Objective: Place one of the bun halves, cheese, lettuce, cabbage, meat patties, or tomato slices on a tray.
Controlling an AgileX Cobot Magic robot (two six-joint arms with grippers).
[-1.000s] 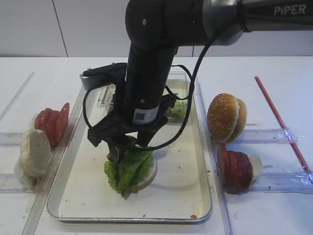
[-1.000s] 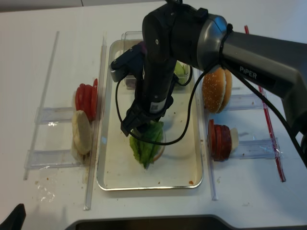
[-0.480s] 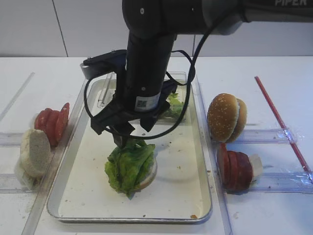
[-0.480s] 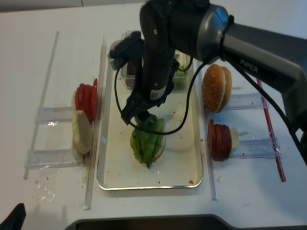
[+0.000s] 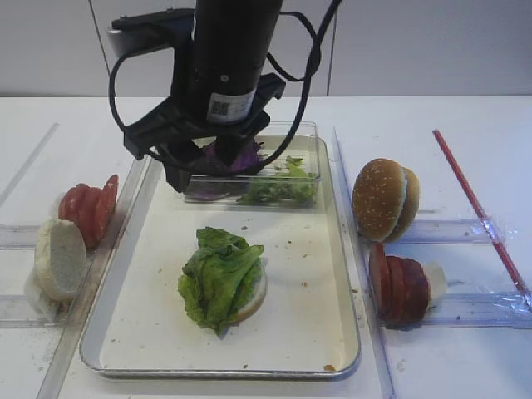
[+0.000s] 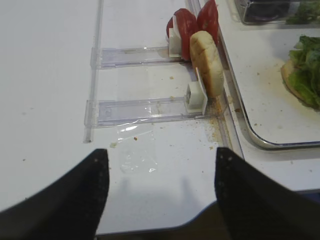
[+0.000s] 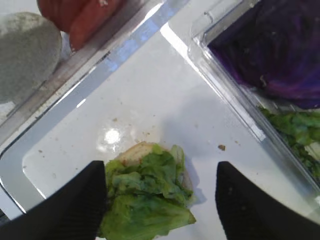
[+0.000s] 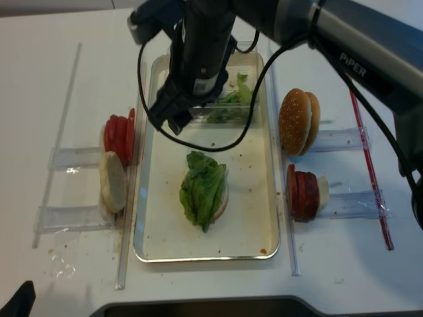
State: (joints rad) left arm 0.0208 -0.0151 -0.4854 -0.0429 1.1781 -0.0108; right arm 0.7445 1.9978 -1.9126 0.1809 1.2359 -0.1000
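A bunch of green lettuce (image 5: 220, 278) lies on a bun half (image 5: 253, 299) in the middle of the metal tray (image 5: 295, 337). My right gripper (image 5: 208, 162) hangs open above the tray's far end, clear of the lettuce (image 7: 150, 200), which shows below between its black fingers (image 7: 80, 205). Purple cabbage (image 7: 280, 50) sits in a clear box. Tomato slices (image 5: 90, 208) and a pale bun half (image 5: 60, 258) stand left of the tray; a sesame bun (image 5: 384, 199) and meat patties (image 5: 399, 287) stand right. No cheese is in view. My left gripper (image 6: 161, 152) is open over bare table.
The clear plastic box (image 5: 249, 179) at the tray's far end also holds loose green leaves (image 5: 283, 187). Clear plastic racks (image 6: 140, 107) flank the tray. A red straw (image 5: 474, 204) lies at the far right. The table's near edge (image 6: 165, 227) lies under the left gripper.
My right gripper has risen and drawn back toward the tray's far end, leaving the lettuce lying on the bun half. The left side has not changed.
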